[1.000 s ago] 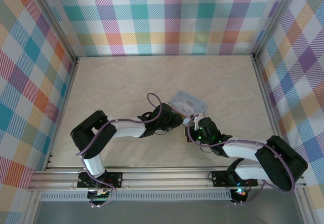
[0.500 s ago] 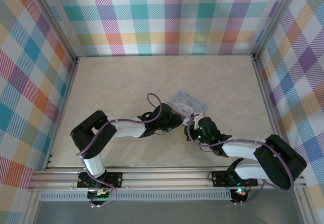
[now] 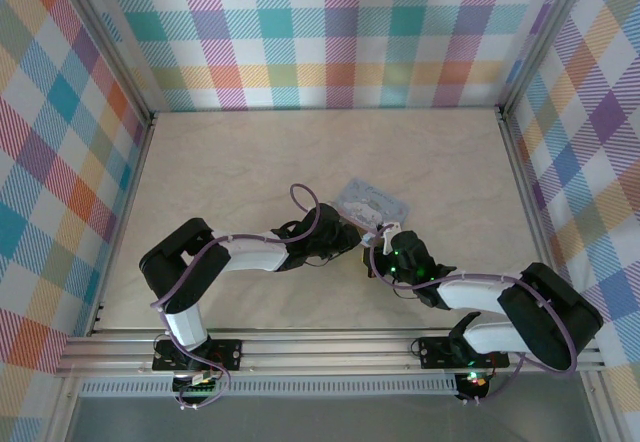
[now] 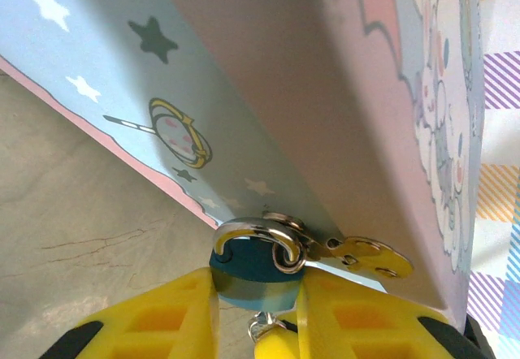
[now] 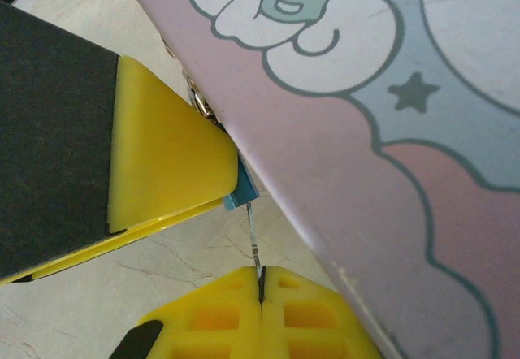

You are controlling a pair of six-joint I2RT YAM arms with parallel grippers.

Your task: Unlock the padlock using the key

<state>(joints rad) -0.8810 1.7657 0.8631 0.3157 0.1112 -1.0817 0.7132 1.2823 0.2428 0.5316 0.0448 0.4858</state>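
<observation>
Hanging by its silver shackle at the clasp of a pale blue tin [image 4: 341, 91], the padlock [image 4: 253, 276] is clamped between the yellow fingers of the left gripper [image 4: 256, 294]. Just under the lock's body the key [image 5: 253, 241], a thin grey sliver, points up toward it, pinched in the tightly closed right gripper [image 5: 260, 287]. The tin sits near the middle of the table [image 3: 220, 162], with both grippers at its near edge.

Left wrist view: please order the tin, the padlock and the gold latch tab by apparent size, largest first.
1. tin, by far the largest
2. padlock, shackle included
3. gold latch tab, much smaller than the padlock
</observation>
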